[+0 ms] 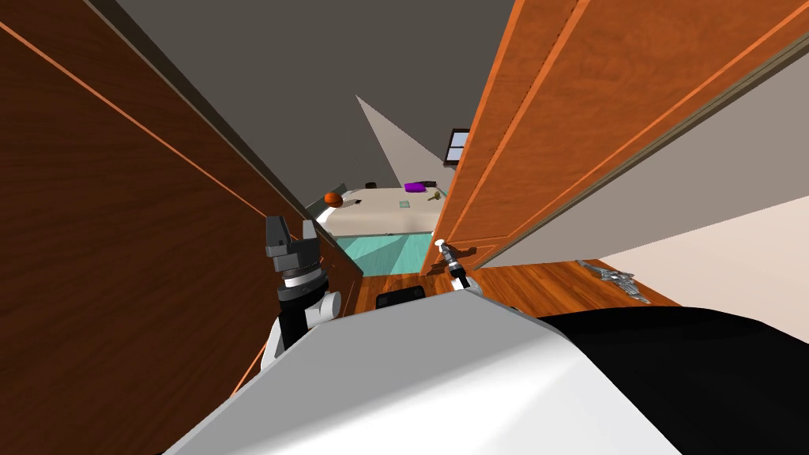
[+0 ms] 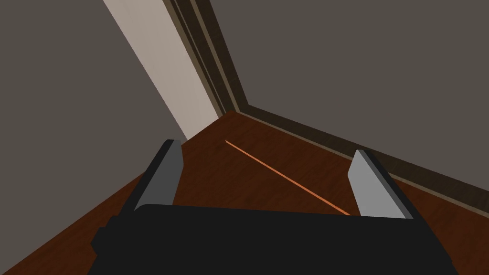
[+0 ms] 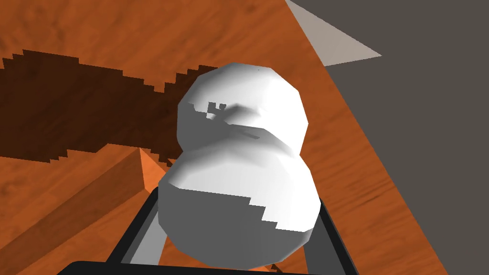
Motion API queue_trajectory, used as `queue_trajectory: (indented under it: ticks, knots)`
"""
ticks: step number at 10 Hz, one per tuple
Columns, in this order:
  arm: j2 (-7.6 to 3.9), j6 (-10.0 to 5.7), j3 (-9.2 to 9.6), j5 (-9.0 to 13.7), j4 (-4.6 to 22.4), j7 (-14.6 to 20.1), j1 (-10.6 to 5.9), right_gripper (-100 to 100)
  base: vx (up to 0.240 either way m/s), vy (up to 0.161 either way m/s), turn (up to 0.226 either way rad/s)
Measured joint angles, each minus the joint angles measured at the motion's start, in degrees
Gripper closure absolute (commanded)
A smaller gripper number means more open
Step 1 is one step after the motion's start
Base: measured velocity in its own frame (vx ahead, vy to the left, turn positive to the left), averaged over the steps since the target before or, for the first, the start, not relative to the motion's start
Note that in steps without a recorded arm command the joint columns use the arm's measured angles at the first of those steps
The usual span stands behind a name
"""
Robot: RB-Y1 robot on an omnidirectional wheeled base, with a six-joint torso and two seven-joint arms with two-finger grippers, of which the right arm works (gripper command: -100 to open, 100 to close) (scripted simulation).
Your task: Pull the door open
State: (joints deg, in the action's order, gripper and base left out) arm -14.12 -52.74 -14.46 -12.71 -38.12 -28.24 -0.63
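**Desk:** Where was the door when the frame was taken?

**Photographer:** The orange wooden door [image 1: 553, 118] ran from the upper right of the head view down to its centre. Its free edge ended just above the robot's chest. The white knob [image 3: 241, 114], a two-lobed piece, sat at that low edge. A gap to the left of the edge showed a teal floor [image 1: 387, 253] beyond, so the door looked slightly ajar.

**Desk:** And the arms?

**Photographer:** The right gripper [image 1: 444, 250] was clamped on the knob. In the right wrist view its two fingers [image 3: 143, 238] pressed the sides of the nearer lobe. The left gripper [image 1: 291, 237] was raised at centre left with its fingers spread wide and nothing between them. It sat close to a dark brown wooden panel [image 1: 118, 237] that filled the left of the frame.

**Desk:** So what did the pull call for?

**Photographer:** The grasp appeared made, and the swing looked like the step in hand. The hold was on the rounded outer lobe, so a hard tug could have slid the fingers off. A firm squeeze and a slow, even draw seemed wiser. A door turns on its hinge, so the hand would have had to follow a curve rather than a straight line. The wrist would have had to turn with the knob. The robot stood very near the door's edge, so the base or torso probably needed to give ground to clear the swing. The idle left arm was best kept where it was, away from the gap.
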Motion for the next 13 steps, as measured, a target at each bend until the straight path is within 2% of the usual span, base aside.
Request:
queue_trajectory:
  ticks: [2, 4, 7, 9, 10, 13]
  knots:
    - [-0.50, -0.61, 0.69, 1.21, 1.72, 2.88, -1.04, 100, -0.035, -0.018, 0.016]
    - [-0.49, -0.58, 1.29, 2.09, 1.51, 5.36, -0.96, 100, -0.030, -0.014, 0.023]
    - [-0.32, 0.65, 2.06, 2.94, -0.77, 8.42, 0.23, 100, -0.011, -0.007, 0.002]
    - [-0.82, -0.51, 2.25, 3.59, 2.27, 9.35, -1.49, 100, -0.039, -0.012, 0.028]
    - [-0.76, 0.38, 2.85, 4.36, 0.63, 10.88, -0.90, 100, -0.036, -0.023, 0.051]
    - [-1.39, -1.13, 3.73, 5.81, 3.77, 14.78, -2.45, 100, -0.027, -0.010, 0.015]
